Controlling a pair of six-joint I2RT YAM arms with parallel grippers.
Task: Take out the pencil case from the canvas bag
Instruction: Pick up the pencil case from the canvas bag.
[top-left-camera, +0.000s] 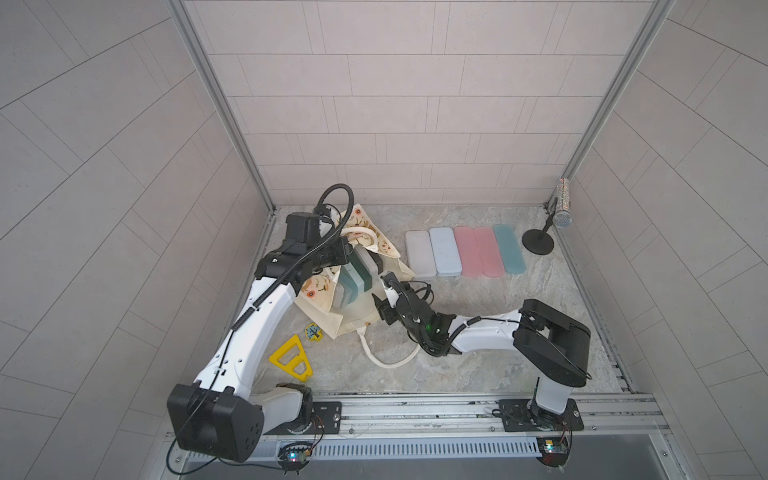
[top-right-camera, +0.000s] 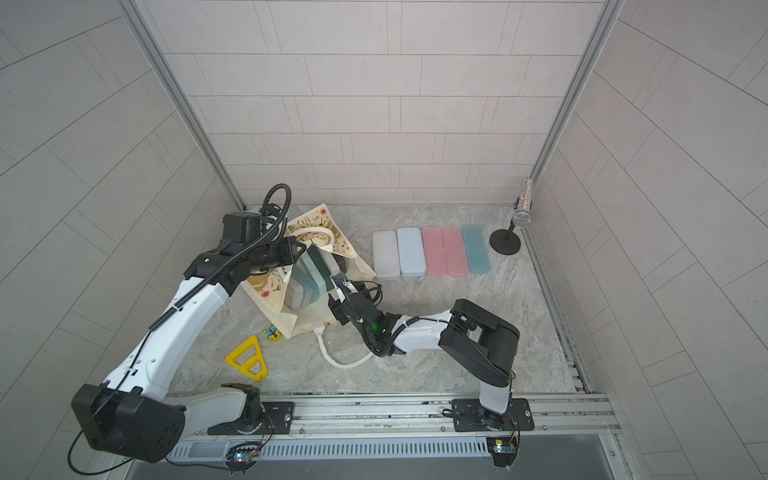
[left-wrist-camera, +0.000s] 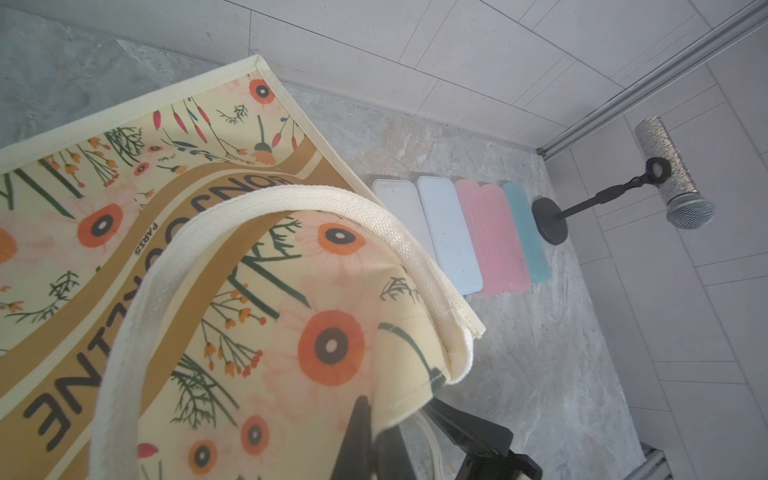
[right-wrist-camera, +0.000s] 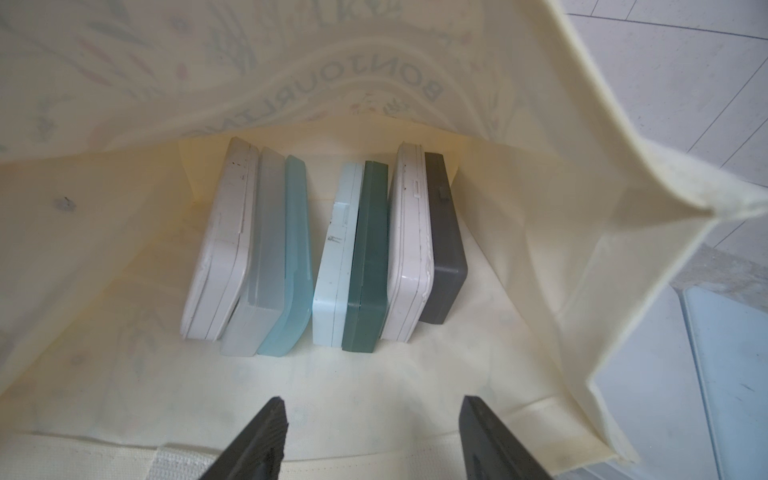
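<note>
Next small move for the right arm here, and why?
Probably ease the open right pincer forward into the cream floral canvas bag, toward the dark green hard pencil case straight ahead; the shut left pincer holds the bag's mouth up.

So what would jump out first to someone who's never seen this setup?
A flowery canvas bag lies on its side on the left. The shut left gripper holds its mouth up, and seven pencil cases stand on edge inside. The open right gripper faces them. Five pastel cases lie in a row right of the bag.
</note>
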